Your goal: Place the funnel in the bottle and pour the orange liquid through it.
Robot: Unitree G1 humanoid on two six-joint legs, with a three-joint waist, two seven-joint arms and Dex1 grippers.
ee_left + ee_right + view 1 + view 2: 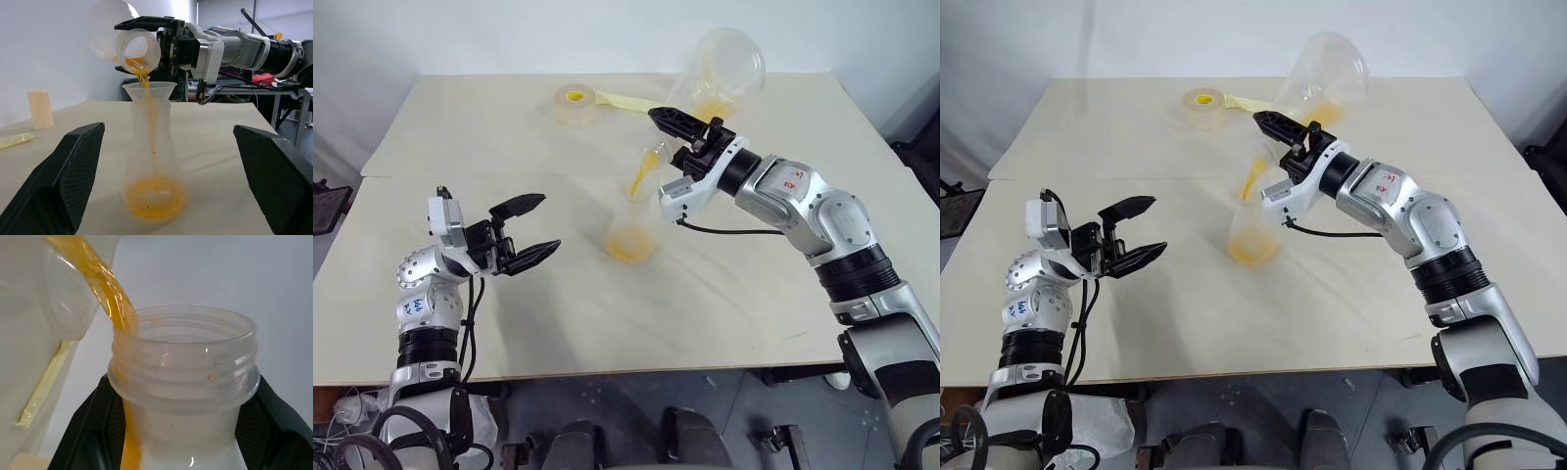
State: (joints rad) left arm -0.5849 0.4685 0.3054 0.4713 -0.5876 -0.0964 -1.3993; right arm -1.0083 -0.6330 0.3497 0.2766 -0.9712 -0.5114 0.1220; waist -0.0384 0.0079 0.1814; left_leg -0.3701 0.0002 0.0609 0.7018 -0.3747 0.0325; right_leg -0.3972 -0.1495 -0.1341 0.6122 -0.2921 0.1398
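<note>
Pale wood-grain table (558, 323) fills the scene, a seam crossing it, with a plain white wall behind. At the left, the left gripper (530, 228) hovers over the tabletop, its black textured fingers spread wide and empty. Farther back lies a translucent tape roll (576, 104) with a yellow core and a loose strip trailing right. Near the table's middle stands the bottle (631, 232), clear plastic with a flared base, a clear funnel (149, 91) seated in its neck. The orange liquid (154, 197) streams down through it and pools in the base. The right gripper (689, 132) pinches the threaded neck of a larger clear conical flask (722, 70), tilted mouth-down over the funnel.
</note>
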